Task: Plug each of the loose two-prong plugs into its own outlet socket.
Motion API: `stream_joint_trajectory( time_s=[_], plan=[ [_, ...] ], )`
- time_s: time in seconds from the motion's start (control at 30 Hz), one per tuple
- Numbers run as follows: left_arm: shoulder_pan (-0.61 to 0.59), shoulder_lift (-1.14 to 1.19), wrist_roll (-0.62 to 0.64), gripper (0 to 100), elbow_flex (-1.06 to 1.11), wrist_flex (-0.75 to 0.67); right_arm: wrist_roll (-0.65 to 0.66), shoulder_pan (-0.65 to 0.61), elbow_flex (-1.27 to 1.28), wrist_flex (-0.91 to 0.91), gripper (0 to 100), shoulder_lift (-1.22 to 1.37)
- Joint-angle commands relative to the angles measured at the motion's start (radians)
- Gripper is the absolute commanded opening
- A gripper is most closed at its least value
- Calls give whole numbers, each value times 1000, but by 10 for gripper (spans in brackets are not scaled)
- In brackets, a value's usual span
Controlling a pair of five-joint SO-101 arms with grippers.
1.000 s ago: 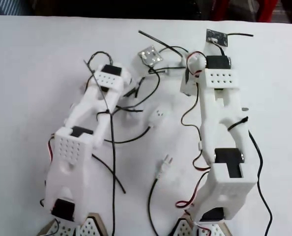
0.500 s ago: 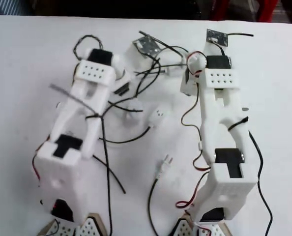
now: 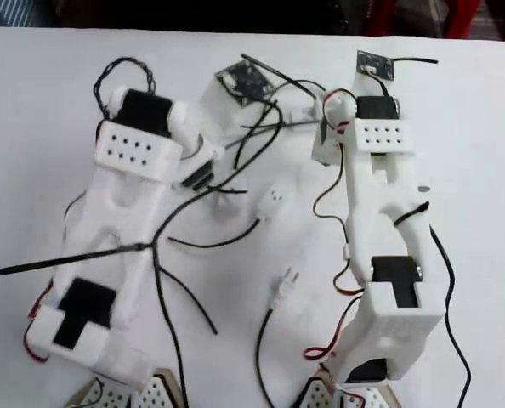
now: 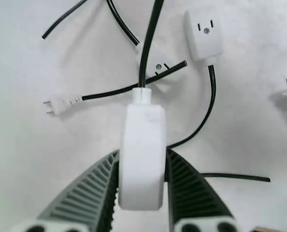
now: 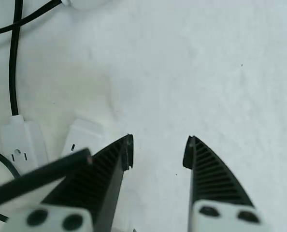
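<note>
On the white table (image 3: 48,85), two arms are mounted side by side at the near edge. The left arm (image 3: 116,212) is stretched from its base at the near left toward the far side, leaning to the left, and its wrist is bent to the right, toward the table's middle. The left gripper (image 4: 141,155) is seen with its ribbed fingers (image 4: 100,183) pinching a white outlet block (image 4: 142,125) from both sides. The block is held lengthwise between them, and a black cord (image 4: 150,43) leaves the end that points away from the gripper.

The right arm (image 3: 380,204) is laid out almost straight from near to far on the right side, with its wrist at the far end and the gripper pointed down at the table. The right gripper (image 5: 158,150) is held with its fingers spread, nothing between them, bare tabletop visible in the gap. Two white socket pieces (image 5: 22,140) are seen lying just beside one of its fingers.

Between the two arms, a loose two-prong plug (image 3: 285,285) is left lying on the table on its own dark cord. A free outlet socket (image 3: 274,200) lies face up farther away, near the table's middle. Plug and socket are apart, and neither is touched by a gripper.
</note>
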Motion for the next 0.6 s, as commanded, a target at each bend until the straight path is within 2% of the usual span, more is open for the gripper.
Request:
stream_joint_trajectory(
  time_s=[0.0,0.27,0.57],
  plan=[
    [50,-189,14,22,236,-77,6,5,-2,4,170,-12],
    [51,-441,15,22,763,-399,6,5,-2,4,170,-10],
    [79,-450,17,24,1036,-612,6,4,-2,4,170,-8]
  ],
)
